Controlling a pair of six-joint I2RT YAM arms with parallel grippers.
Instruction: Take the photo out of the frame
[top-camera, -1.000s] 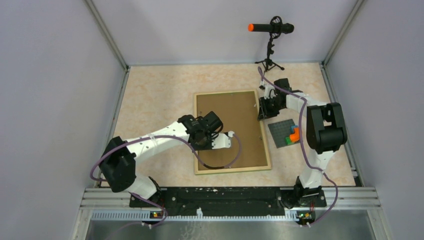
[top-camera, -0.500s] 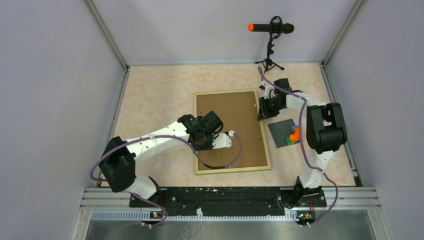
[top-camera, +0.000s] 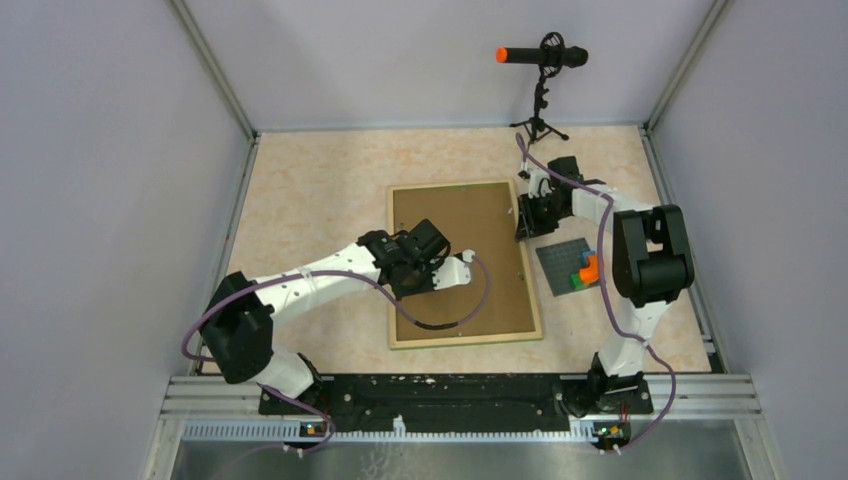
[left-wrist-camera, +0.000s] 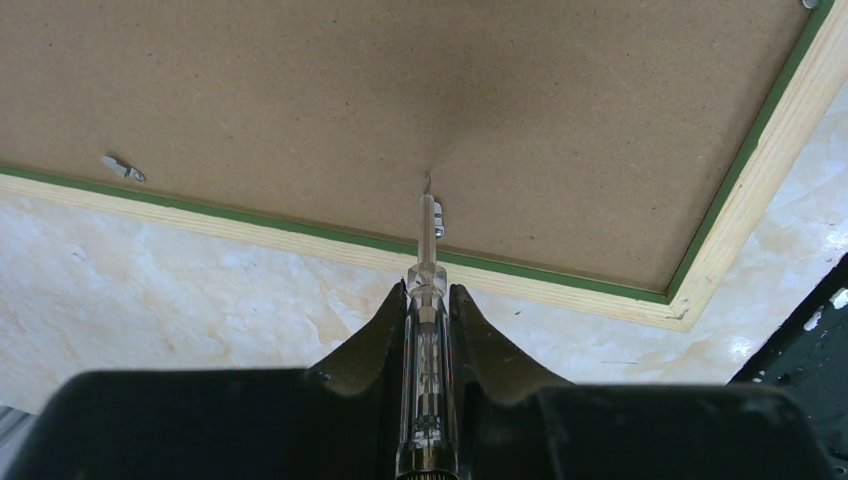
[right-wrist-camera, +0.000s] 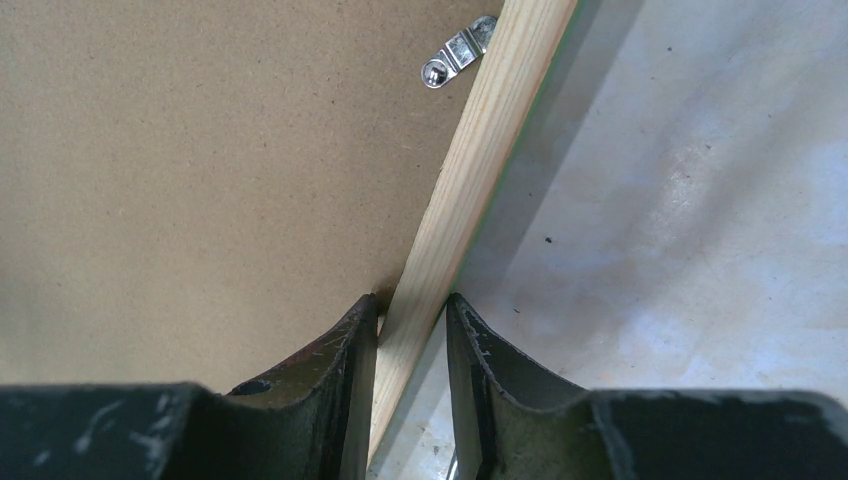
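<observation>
The frame (top-camera: 462, 262) lies face down in mid table, its brown fibreboard back up and its light wood edge around it. The photo is hidden under the back. My left gripper (top-camera: 404, 280) is at the frame's left edge, shut on a clear-handled tool (left-wrist-camera: 428, 250). The tool's metal tip rests at a small metal tab (left-wrist-camera: 437, 222) on the backing board (left-wrist-camera: 400, 90); a second tab (left-wrist-camera: 122, 168) lies further along. My right gripper (top-camera: 524, 228) is shut on the frame's right wood edge (right-wrist-camera: 470, 170), one finger on each side. A turn clip (right-wrist-camera: 458, 50) sits just ahead of it.
A small grey baseplate with coloured bricks (top-camera: 570, 267) lies right of the frame, close to the right arm. A microphone on a tripod (top-camera: 542, 70) stands at the back. Enclosure walls stand on the left, right and far sides; a black rail (top-camera: 450, 390) runs along the near edge.
My left wrist has turned and shifted slightly away from the near edge, and its purple cable loop has swung with it. The right gripper and the frame have not moved.
</observation>
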